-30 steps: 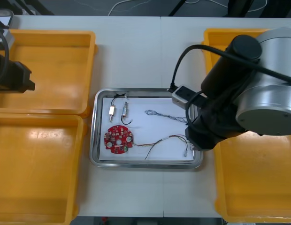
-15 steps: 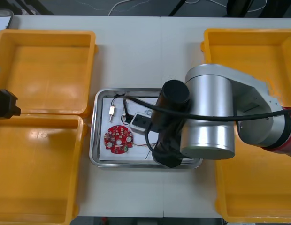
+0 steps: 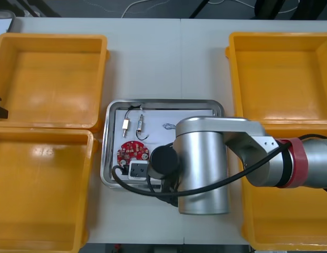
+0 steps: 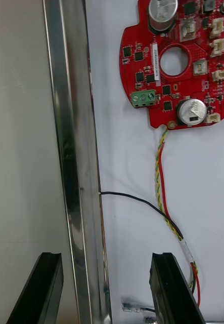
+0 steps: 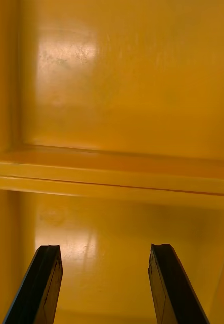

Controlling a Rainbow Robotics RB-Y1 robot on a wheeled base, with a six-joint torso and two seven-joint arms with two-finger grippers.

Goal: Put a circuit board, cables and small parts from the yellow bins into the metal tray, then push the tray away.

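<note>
1. Right arm has swung from the tray's [image 3: 107,158] right side across to its near-left part within the last second. Left arm has pulled back to the left edge of the front view.
2. Right hand [image 4: 105,258] is spread and empty, straddling the tray's near rim: one finger over the desk [image 4: 20,152], the other inside over the white liner.
3. Board [image 3: 133,152] lies in the tray's near-left part, just ahead of that hand. Red-yellow cable [image 4: 161,172] runs from it toward the inner finger, and black cable [image 4: 137,200] meets the rim.
4. Small parts [image 3: 125,125] sit far-left in the tray. The bins [image 3: 53,79] look bare where visible.
5. Left hand [image 5: 104,248] is spread and empty, idle over the left bins.
6. Step: loading looks done, so the push is being set up.
7. Next: move back to the near side, outside the tray, and close the fingers, then push the tray far.
</note>
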